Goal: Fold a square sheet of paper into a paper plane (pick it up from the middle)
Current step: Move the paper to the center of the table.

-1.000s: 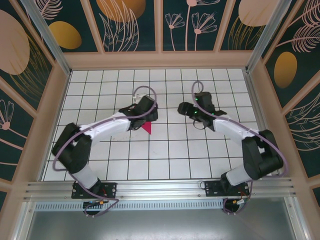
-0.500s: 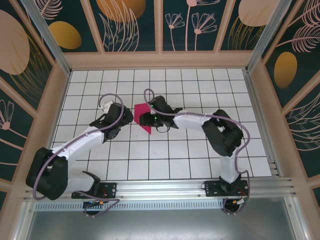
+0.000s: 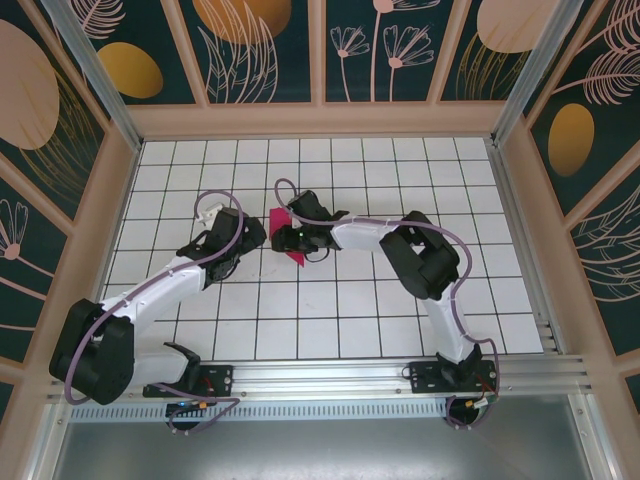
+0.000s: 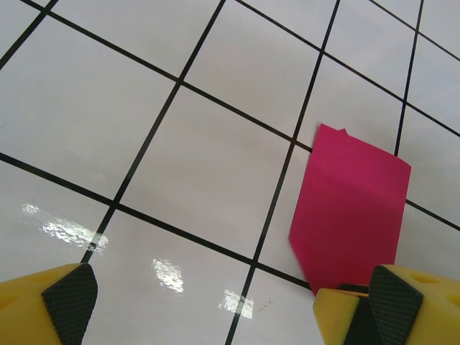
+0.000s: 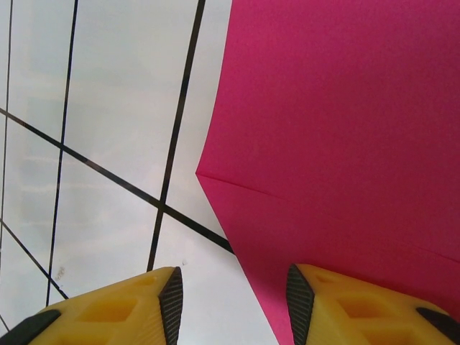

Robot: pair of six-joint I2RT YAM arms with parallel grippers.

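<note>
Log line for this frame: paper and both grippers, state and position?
paper: creased, pointed, flat on table | left gripper: open, beside paper | right gripper: open, over paper's edge

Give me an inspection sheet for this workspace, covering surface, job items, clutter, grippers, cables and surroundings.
Surface: white gridded table, glossy.
Job's things: folded pink sheet lying on the table, creased to a point; not yet a plane.
Clutter: nothing seen.
Grippers: left gripper open wide, one finger by the sheet's tip; right gripper open, jaws astride the sheet's edge.
Cables: purple cables looped along both arms.
Surroundings: floral wall panels; metal rail at the near edge.
</note>
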